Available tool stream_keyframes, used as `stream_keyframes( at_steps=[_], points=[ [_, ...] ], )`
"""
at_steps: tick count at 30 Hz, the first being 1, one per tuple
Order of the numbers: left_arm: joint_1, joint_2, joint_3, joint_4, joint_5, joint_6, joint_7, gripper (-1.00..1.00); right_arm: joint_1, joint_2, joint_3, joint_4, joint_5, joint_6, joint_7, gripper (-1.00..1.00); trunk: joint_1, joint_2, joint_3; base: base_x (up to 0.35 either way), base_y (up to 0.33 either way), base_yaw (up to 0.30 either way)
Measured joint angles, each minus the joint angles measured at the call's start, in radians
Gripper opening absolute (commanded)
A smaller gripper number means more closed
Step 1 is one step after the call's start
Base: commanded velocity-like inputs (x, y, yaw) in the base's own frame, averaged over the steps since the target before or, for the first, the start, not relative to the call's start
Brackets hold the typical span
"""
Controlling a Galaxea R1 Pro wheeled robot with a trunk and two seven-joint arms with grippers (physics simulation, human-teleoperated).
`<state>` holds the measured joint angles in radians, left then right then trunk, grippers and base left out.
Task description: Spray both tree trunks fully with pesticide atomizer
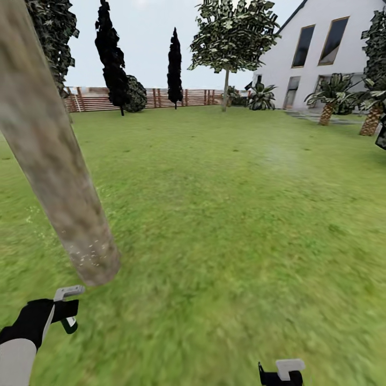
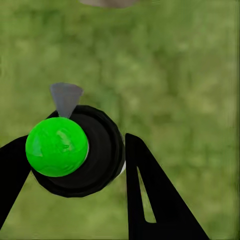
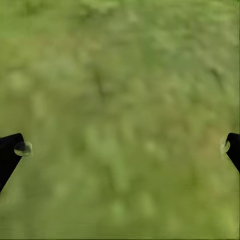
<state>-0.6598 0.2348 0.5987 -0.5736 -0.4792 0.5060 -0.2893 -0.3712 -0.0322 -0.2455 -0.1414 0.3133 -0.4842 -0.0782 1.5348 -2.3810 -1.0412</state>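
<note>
We log the garden lawn [image 1: 230,214] across most of the head view, fence and white house [image 1: 321,53] along the top. A thick tree trunk [image 1: 53,161] slants down the left side, whitish pesticide specks [image 1: 91,252] near its base. Lower left, the left tool [image 1: 67,311] is clamped on the pesticide atomizer [image 2: 75,150], nozzle toward the trunk, presumably for spraying. At the bottom edge, the right tool [image 3: 120,145] hangs spread apart, holding nothing.

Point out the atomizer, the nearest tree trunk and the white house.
pesticide atomizer [image 2: 56,146], left wrist view, green part.
tree trunk [image 1: 53,161], head view, mid bark.
white house [image 1: 316,75], head view, front wall.
</note>
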Motion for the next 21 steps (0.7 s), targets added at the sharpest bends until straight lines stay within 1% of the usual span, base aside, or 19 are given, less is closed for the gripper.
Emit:
stream_keyframes(
  at_steps=[4,5,7,8,10,11,13,14,15,16,17,18,20,21],
  points=[
    [-0.006,-0.004,-0.005,-0.001,0.001,-0.003,-0.012,-1.00,0.000,0.000,-0.001,0.000,0.000,0.000,0.000,1.00,0.000,0.000,0.000,0.034,-0.029,0.277],
    [-0.022,-0.006,-0.012,-0.002,0.004,-0.002,-0.014,-1.00,0.000,0.000,-0.001,0.000,0.000,0.000,0.000,1.00,0.000,0.000,0.000,0.002,-0.002,0.277],
    [-0.080,0.000,-0.052,-0.002,0.005,0.008,-0.018,-1.00,0.000,0.000,-0.002,0.000,0.000,0.000,-0.001,1.00,0.000,0.000,0.000,0.001,-0.001,0.277],
    [-0.102,0.003,-0.074,-0.002,0.003,0.011,-0.037,-1.00,0.000,0.000,-0.002,0.000,0.000,0.000,0.000,1.00,0.000,0.000,0.000,0.000,0.000,0.277],
    [-0.128,0.006,-0.093,-0.002,-0.001,0.013,-0.086,-1.00,0.000,0.000,-0.002,0.000,0.000,0.000,0.000,1.00,0.000,0.000,0.000,0.000,0.000,0.277],
    [-0.152,0.006,-0.101,-0.002,-0.001,0.020,-0.112,-1.00,0.000,0.000,-0.002,0.000,0.000,0.000,0.000,1.00,0.000,0.000,0.000,0.000,0.000,0.277],
    [-0.193,0.005,-0.135,-0.002,-0.004,0.066,-0.124,-1.00,0.000,0.000,-0.002,0.000,0.000,0.000,0.000,1.00,0.000,0.000,0.000,0.000,0.000,0.277],
    [-0.213,0.005,-0.162,-0.002,-0.003,0.094,-0.126,-1.00,0.000,0.000,-0.002,0.000,0.000,0.000,0.000,1.00,0.000,0.000,0.000,0.000,0.000,0.277],
    [-0.226,0.004,-0.180,-0.002,-0.004,0.109,-0.127,-1.00,0.000,0.000,-0.002,0.000,0.000,0.000,0.000,1.00,0.000,0.000,0.000,0.000,0.000,0.190],
    [-0.256,0.005,-0.205,-0.002,-0.003,0.130,-0.128,-1.00,0.000,0.000,-0.002,0.000,0.000,0.000,0.000,1.00,0.000,0.000,0.000,0.000,0.000,0.101],
    [-0.269,0.007,-0.210,-0.002,-0.003,0.135,-0.129,-1.00,0.000,-0.001,-0.002,0.000,0.000,0.000,0.000,1.00,0.000,0.000,0.000,0.000,0.000,0.041],
    [-0.276,0.022,-0.213,-0.002,-0.010,0.136,-0.146,-1.00,0.000,-0.001,-0.002,-0.001,0.000,0.000,0.000,1.00,0.000,0.000,0.000,0.000,0.000,0.017],
    [-0.279,0.066,-0.215,-0.002,-0.012,0.137,-0.213,-1.00,0.000,-0.001,-0.001,0.000,0.000,0.000,0.000,1.00,0.000,0.000,0.000,0.000,0.000,0.006],
    [-0.280,0.076,-0.216,-0.007,-0.008,0.138,-0.251,-1.00,0.000,-0.001,-0.002,-0.001,0.000,0.000,0.000,1.00,0.000,0.000,0.000,0.000,0.000,0.000]
  ],
)
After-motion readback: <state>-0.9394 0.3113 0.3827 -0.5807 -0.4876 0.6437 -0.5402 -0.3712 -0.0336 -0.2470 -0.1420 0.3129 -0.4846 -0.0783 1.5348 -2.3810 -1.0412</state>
